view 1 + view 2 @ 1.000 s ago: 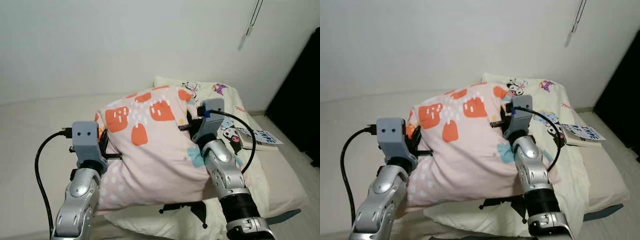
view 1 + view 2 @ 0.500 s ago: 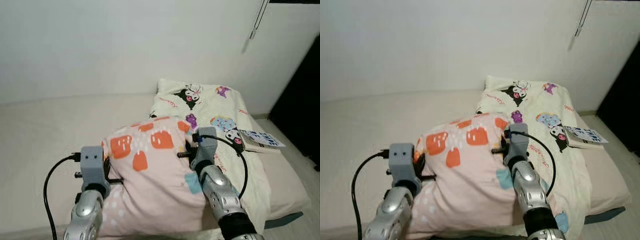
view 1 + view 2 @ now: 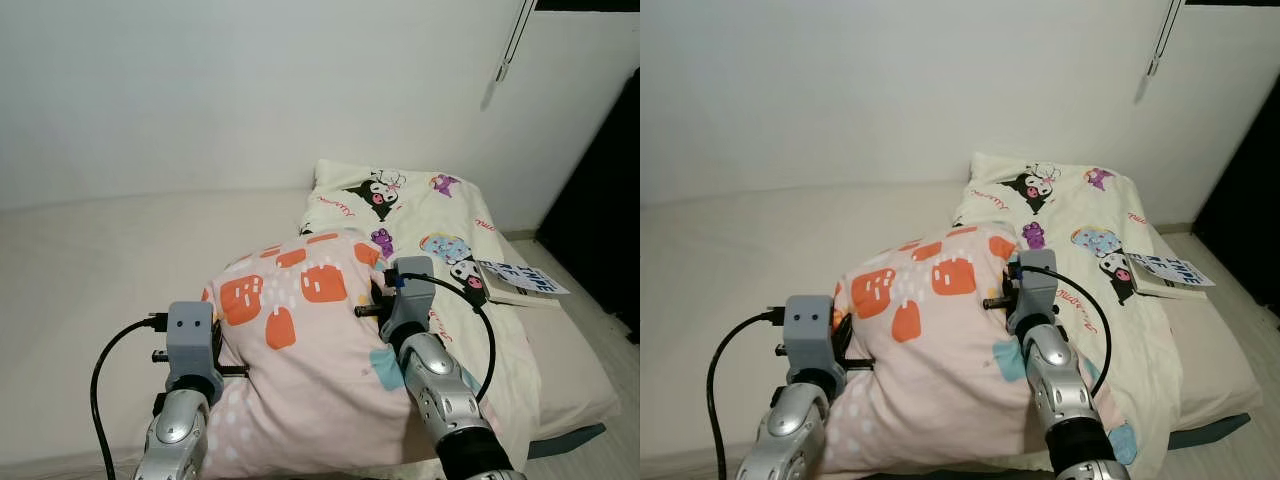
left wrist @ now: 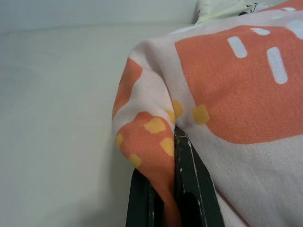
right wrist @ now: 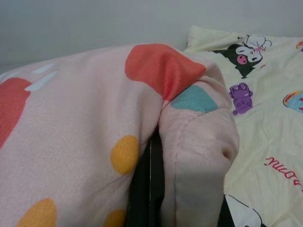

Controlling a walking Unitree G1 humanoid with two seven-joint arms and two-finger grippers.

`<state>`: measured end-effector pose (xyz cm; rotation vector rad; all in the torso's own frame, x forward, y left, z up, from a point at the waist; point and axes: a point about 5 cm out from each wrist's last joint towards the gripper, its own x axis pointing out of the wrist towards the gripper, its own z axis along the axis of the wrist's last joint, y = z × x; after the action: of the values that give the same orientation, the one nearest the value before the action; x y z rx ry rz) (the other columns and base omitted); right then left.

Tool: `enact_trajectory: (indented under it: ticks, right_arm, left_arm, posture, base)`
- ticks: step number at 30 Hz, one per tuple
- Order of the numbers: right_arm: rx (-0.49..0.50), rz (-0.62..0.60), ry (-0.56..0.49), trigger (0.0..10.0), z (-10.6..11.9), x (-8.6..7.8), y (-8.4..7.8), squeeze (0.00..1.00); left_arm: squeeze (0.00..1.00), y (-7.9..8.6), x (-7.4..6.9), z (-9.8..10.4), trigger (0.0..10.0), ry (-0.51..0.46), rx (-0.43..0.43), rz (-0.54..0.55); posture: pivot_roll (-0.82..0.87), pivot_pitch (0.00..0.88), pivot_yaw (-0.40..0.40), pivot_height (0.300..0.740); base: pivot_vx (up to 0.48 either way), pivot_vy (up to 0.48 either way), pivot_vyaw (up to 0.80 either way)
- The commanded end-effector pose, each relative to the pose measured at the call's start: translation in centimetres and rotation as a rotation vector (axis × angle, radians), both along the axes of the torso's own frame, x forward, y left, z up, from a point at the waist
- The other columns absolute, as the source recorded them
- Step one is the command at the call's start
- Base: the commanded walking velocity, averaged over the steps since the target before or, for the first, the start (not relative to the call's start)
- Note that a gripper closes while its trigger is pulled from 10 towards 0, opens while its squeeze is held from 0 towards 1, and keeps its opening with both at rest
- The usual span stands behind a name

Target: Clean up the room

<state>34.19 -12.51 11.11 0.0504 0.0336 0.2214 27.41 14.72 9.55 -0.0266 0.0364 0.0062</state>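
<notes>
The robot holds a big pink pillow (image 3: 310, 350) with orange patches between its two claws. The left claw (image 4: 163, 189) pinches one edge of the pillow, with a fold of cloth squeezed between its black fingers. The right claw (image 5: 151, 189) is closed on the other edge, beside a teal patch.

A second ago the pillow was up high and hid much of the bed. Now it sits lower, close above the cream mattress (image 3: 80, 260). I think the robot is about to put it down.

The head views show the cartoon blanket (image 3: 430, 215) past the right claw and a book (image 3: 520, 278) out beyond it. The wrist views show the pinched cloth up close, which the head views do not.
</notes>
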Motion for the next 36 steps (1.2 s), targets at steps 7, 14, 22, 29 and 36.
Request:
enact_trajectory:
  ticks: [7, 14, 22, 29, 36]
  right_arm:
    - [-0.01, 0.025, -0.032, 10.0, 0.12, -0.1, 0.58, 0.0]
    - [-0.011, 0.024, -0.03, 10.0, 0.06, -0.1, 0.45, 0.0]
    - [-0.013, 0.024, -0.023, 10.0, -0.05, -0.08, 0.34, 0.0]
    - [-0.014, 0.025, -0.016, 10.0, -0.28, -0.2, 0.25, 0.0]
    - [-0.016, 0.022, -0.012, 10.0, -0.37, -0.19, 0.12, 0.0]
  left_arm:
    - [0.0, -0.4, 0.02, 0.36, 10.0, -0.037, -0.003, 0.009]
    - [0.0, -0.35, 0.13, 0.47, 10.0, -0.039, 0.021, 0.013]
    - [0.0, -0.3, 0.1, 0.21, 10.0, -0.018, 0.01, 0.01]
    - [0.0, -0.48, 0.03, -0.1, 10.0, 0.009, 0.034, -0.036]
    - [0.0, -0.3, 0.11, -0.07, 10.0, 0.006, 0.052, -0.03]
  posture:
    - [-0.04, 0.104, -0.025, 0.74]
    - [-0.04, 0.107, -0.026, 0.74]
    - [-0.04, 0.109, -0.026, 0.74]
    - [-0.04, 0.108, -0.027, 0.74]
    - [-0.04, 0.11, -0.024, 0.74]
  base:
    - [0.0, 0.0, 0.0]
    - [0.0, -0.438, 0.0]
    - [0.0, -0.18, 0.0]
    - [0.0, 0.272, 0.0]
    - [0.0, 0.34, 0.0]
